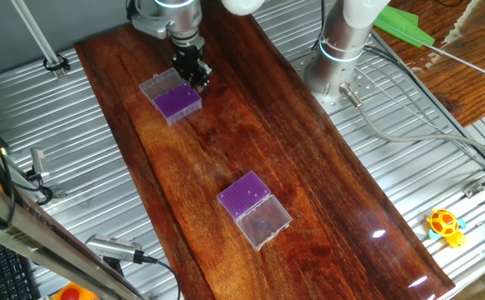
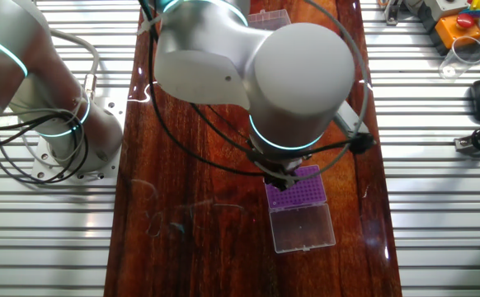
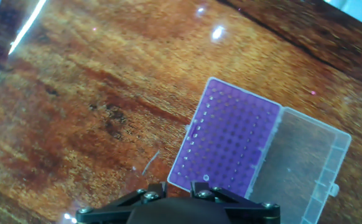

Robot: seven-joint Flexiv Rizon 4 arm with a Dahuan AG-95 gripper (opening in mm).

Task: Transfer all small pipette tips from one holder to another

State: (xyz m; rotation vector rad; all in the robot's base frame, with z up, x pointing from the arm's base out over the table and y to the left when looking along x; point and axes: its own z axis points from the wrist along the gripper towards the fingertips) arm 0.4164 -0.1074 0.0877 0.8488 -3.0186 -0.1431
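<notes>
Closest to your hand camera is the gripper (image 3: pixel 178 190), hanging over the near edge of a purple pipette tip rack (image 3: pixel 227 146) whose clear lid (image 3: pixel 302 168) is folded open beside it, presumably so the holes stay reachable from above. You cannot tell whether the fingers are apart or together; only their bases show. The second rack (image 1: pixel 247 197) sits well apart down the wooden table (image 1: pixel 326 167), lid also open, likely the other end of the transfer

Two pipette tip holders: one (image 1: pixel 172 96) under arm, one (image 1: pixel 255 208) apart. One yellow toy (image 1: pixel 446 226).
</notes>
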